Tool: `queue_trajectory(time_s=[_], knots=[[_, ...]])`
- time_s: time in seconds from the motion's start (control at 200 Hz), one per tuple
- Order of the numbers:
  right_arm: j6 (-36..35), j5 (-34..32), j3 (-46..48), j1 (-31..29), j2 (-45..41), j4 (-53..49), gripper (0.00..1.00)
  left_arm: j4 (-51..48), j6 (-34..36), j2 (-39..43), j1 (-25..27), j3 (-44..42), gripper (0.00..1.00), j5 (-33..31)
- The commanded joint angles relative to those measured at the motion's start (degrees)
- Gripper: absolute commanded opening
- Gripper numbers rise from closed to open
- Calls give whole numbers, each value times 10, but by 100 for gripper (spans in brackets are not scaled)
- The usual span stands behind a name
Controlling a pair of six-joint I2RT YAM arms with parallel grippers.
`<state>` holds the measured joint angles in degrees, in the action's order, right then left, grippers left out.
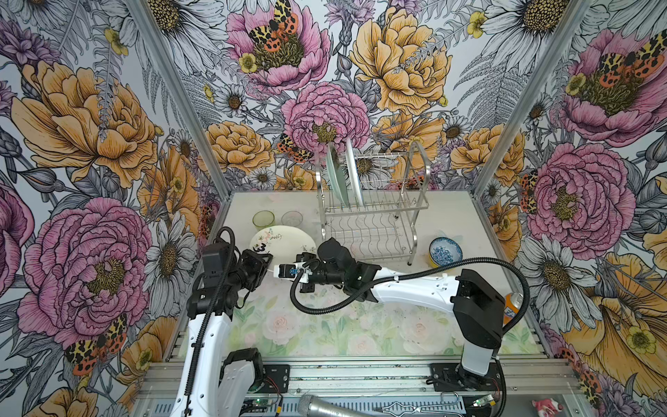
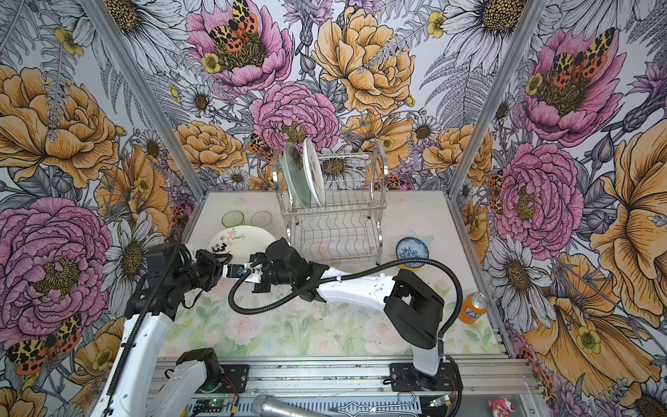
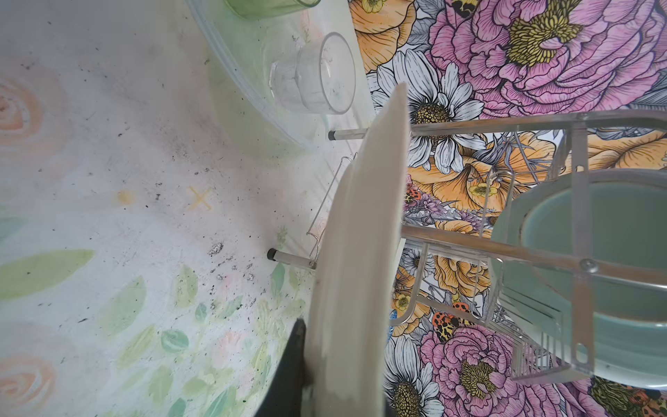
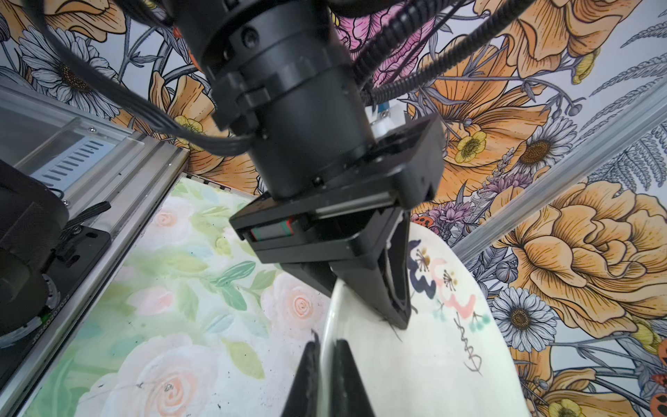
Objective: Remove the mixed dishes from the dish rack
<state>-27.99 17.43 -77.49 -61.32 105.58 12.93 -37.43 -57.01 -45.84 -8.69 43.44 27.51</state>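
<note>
- The cream plate point(image 1: 285, 238) is hanging tilted just left of centre in both top views. It is out of the dish rack point(image 1: 375, 216) and appears to be held off the worktop point(image 1: 451, 216), not yet set down.
- The right pincer point(image 4: 325, 350) is pinching its rim, one finger on each face. The left pincer point(image 4: 368, 299) is clamping the same plate across its painted side and back, so this is looking like a handover.
- The pale green plate point(image 1: 335, 177) and the white plate point(image 1: 354, 173) are standing on edge at the left end of the rack's upper tier, waiting to be unloaded. The lower tier is showing nothing.
- The green tumbler point(image 1: 263, 218) and the clear tumbler point(image 1: 291, 217) are standing on the worktop just above the cream plate. At the rack's lower right, the blue-and-white bowl point(image 1: 445, 251) is sitting inside the yellow bowl point(image 2: 411, 267).
- Judging by this, four pieces are done, one is in transit and two are left.
- The soda can point(image 2: 472, 308) is standing at the right edge, taking no part.
</note>
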Motion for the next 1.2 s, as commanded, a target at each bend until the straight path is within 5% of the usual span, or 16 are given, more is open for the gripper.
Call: queue_trajectory(time_s=[0.0,0.285,0.881,0.941,0.996,1.196], knots=[[36,-28,-14,5,-13,62,14,51,23,10,-13,-12,0,18],[57,-75,24,7,-31,76,42,56,30,13,-23,-19,0,22],[103,-126,86,8,-75,100,63,102,46,19,-41,-72,0,-2],[117,-126,90,9,-82,94,74,107,56,9,-45,-77,0,-8],[120,-128,99,8,-88,95,99,115,67,0,-49,-81,0,-13],[104,-156,147,6,-132,99,99,151,93,-30,-50,-93,0,-47]])
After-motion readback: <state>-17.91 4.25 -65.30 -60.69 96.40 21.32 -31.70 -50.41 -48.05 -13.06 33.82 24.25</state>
